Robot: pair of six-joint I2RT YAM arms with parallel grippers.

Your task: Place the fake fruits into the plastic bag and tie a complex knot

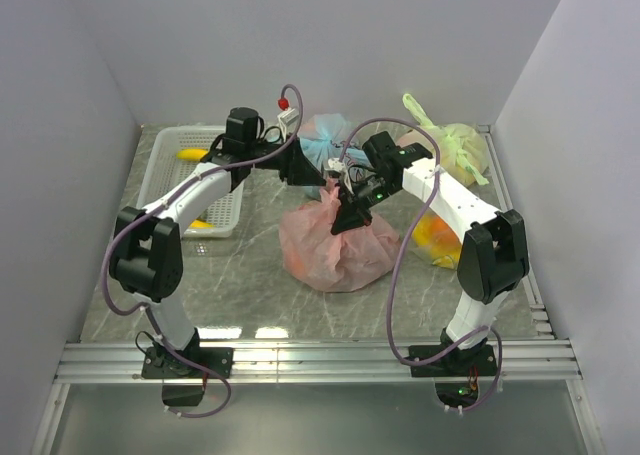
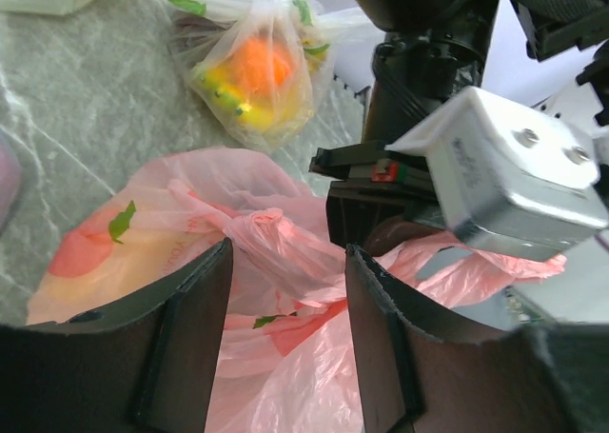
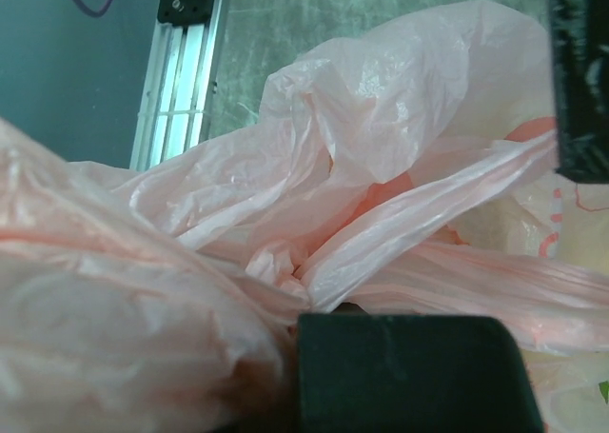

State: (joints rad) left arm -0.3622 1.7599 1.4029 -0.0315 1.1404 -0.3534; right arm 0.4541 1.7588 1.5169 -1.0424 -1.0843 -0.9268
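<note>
Top external view: the pink plastic bag sits mid table, bunched up to a peak at its far side. Both arms reach in over that peak. The right tool pinches the bag's top, and the left arm comes in from the far left.

In the left wrist view we see the left tool part open. Its dark fingers stand either side of the knot, a twisted pink lump. They are not clamped on it. A pink end runs right from the knot under the right arm's housing. Red and green shapes show through the film; we cannot tell fruit from print.

In the right wrist view crumpled pink film fills the shot and one dark finger sits low. We cannot see the right tool's grip here.

A white basket at far left holds a yellow banana. A blue bag lies just beyond the pink one. A green bag sits far right, and a clear bag of orange and yellow pieces lies right.
</note>
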